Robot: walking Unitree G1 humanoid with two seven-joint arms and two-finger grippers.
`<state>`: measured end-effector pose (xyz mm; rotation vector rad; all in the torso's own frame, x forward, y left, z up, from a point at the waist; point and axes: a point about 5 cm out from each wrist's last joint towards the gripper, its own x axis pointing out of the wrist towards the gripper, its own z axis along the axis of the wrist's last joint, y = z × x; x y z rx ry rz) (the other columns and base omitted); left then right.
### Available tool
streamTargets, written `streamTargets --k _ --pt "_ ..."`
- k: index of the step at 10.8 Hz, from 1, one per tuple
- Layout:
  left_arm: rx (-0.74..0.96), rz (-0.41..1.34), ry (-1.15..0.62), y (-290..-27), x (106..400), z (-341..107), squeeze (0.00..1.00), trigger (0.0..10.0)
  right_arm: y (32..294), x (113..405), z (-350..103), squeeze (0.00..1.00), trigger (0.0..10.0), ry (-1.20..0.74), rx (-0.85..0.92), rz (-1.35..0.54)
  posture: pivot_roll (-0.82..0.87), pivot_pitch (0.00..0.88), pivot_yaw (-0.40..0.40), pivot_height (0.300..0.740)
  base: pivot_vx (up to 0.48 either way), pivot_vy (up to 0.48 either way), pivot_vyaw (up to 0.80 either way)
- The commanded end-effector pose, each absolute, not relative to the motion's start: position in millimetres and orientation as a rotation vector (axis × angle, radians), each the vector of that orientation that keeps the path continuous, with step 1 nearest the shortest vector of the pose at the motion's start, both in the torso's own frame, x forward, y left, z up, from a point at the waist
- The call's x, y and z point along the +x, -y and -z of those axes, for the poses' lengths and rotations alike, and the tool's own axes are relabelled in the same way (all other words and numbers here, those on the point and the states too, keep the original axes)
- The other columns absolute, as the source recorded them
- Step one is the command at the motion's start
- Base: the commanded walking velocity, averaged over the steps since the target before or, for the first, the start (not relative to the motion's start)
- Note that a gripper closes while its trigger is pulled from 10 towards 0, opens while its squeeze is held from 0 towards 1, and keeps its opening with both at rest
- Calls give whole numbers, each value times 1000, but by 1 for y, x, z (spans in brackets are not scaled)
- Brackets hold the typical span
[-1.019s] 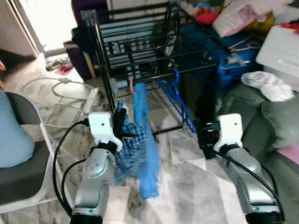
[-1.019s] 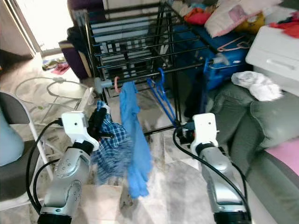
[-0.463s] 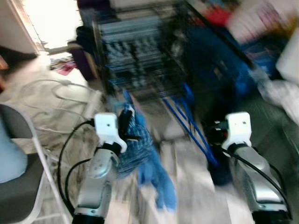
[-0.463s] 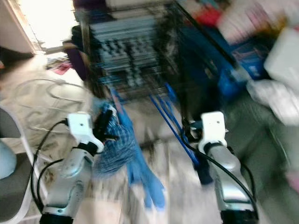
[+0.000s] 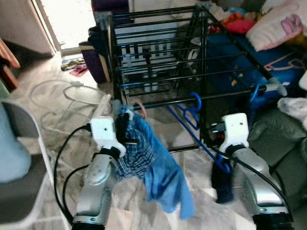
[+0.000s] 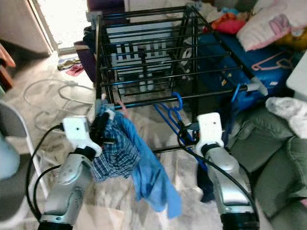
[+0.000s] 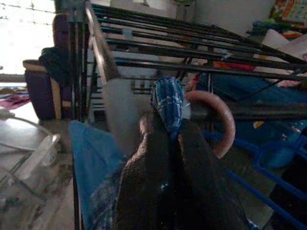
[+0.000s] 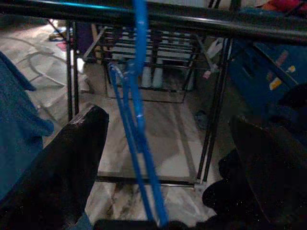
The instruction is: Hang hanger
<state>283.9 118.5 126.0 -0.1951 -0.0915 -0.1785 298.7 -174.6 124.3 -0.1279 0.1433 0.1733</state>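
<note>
The pink hook (image 7: 218, 120) already hangs on the rack rail (image 5: 230, 93). The left hand (image 7: 168, 143) is clenched on checked cloth (image 5: 132, 153); the right hand (image 8: 168, 158) is released around the blue hanger (image 8: 139, 124).

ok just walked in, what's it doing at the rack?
The robot stands at the black drying rack, hanging laundry. The left gripper is shut on a checked cloth by the pink hanger, right at the rack's front rail, with a blue shirt draping below. The hook is already on the rail. The right gripper is open near a blue hanger already hung on the rail, holding nothing.
</note>
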Motion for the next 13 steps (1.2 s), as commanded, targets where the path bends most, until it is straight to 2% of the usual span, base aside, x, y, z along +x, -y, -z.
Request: streamTargets --k 1,6,10,11,12,13 --pt "-184 166 78 -121 284 -125 0 10000 173 298 -122 0 10000 -166 -116 -190 -200 47 46 740 0 0 0" --pt "-133 210 -30 -124 278 -110 0 10000 187 306 -103 0 10000 -312 -123 -195 -190 54 60 740 0 0 0" --pt "-114 230 -53 -124 277 -110 0 10000 198 333 -111 0 10000 -315 -248 -367 -172 64 72 740 0 0 0" --pt "-112 234 -59 -123 277 -110 0 10000 201 338 -111 0 5765 -324 -253 -389 -172 64 72 740 0 0 0" --pt "-111 237 -61 -122 277 -110 0 10000 201 342 -112 0 0 -332 -241 -429 -168 67 67 740 0 0 0" --pt "-110 238 -65 -121 276 -109 0 10000 199 344 -114 0 0 -329 -212 -453 -167 68 66 740 0 0 0"
